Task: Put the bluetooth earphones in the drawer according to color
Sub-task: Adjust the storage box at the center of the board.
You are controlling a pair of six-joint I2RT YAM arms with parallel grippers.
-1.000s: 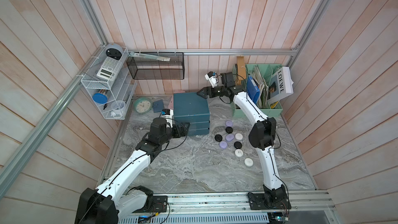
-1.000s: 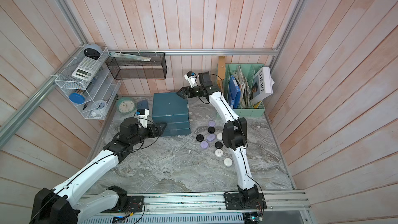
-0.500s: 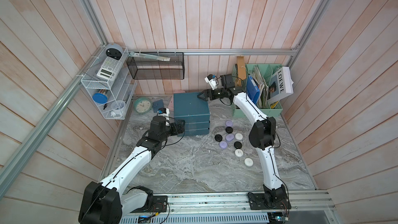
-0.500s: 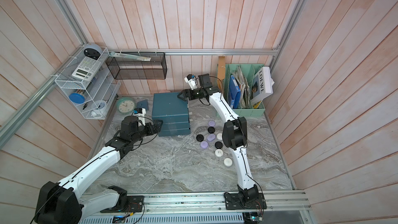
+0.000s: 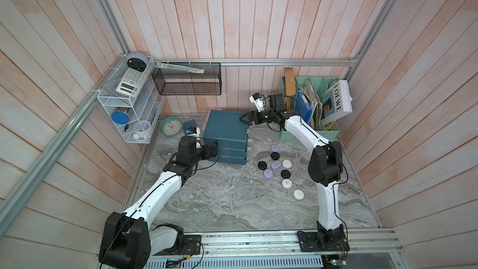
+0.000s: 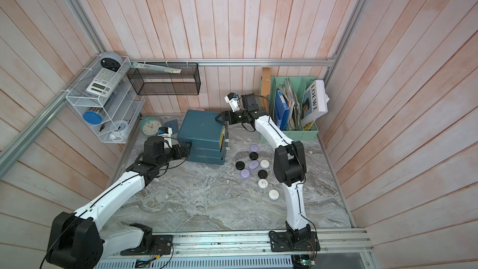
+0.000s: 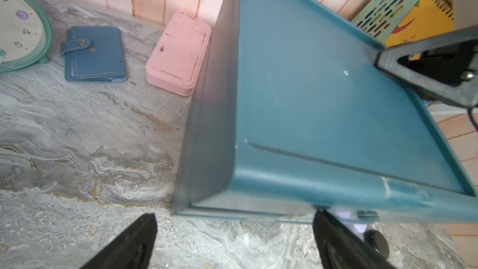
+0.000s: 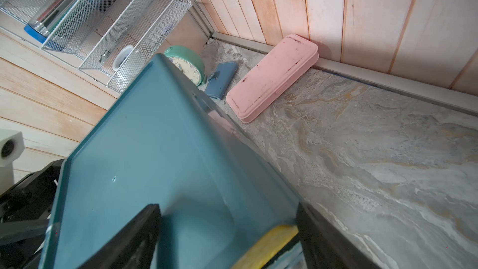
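Right gripper [image 5: 244, 120] and left gripper [image 5: 213, 150] are wide open and empty, flanking the drawer cabinet [image 5: 226, 130]. Should brace it before pulling the yellow drawer [image 8: 266, 244].

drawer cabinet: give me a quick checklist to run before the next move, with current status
1. Nothing held in the left gripper, jaws open: ok.
2. Nothing held in the right gripper, jaws open: ok; they straddle the top front edge of the cabinet, over the yellow drawer.
3. A drawer open to receive cases: not ok; all three look shut.
4. All nine earphones in view on the table: ok; three black, three white, three lilac, beside the cabinet.
5. Either gripper touching the cabinet: cannot tell.
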